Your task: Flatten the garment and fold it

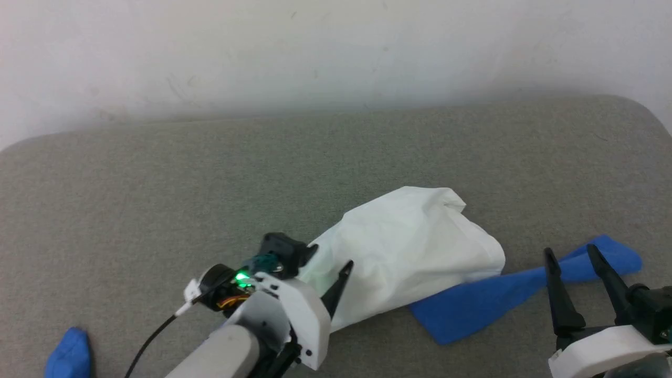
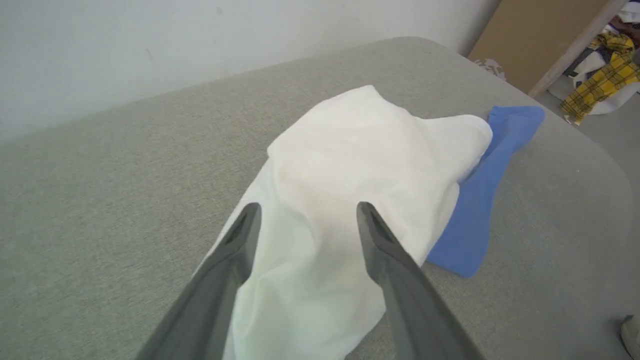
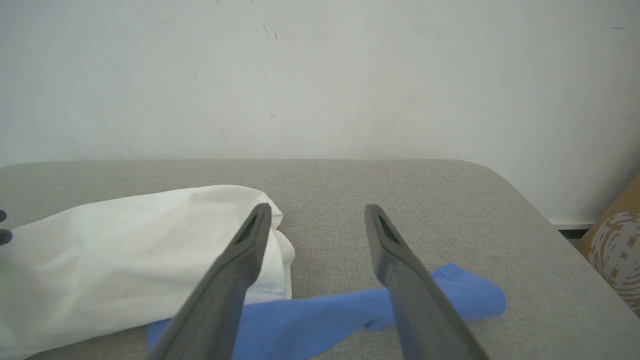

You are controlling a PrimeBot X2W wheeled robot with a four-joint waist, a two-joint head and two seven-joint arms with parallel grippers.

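Left tool [image 2: 307, 206] and right tool [image 1: 569, 250], both spread, flank one garment [image 1: 409, 247].

Test room: a grey tabletop [image 1: 157, 173] is standing against a scuffed white wall [image 1: 315, 52]; cardboard [image 2: 530, 42] and heaped clothes [image 2: 602, 80] are lying beyond the right gripper.
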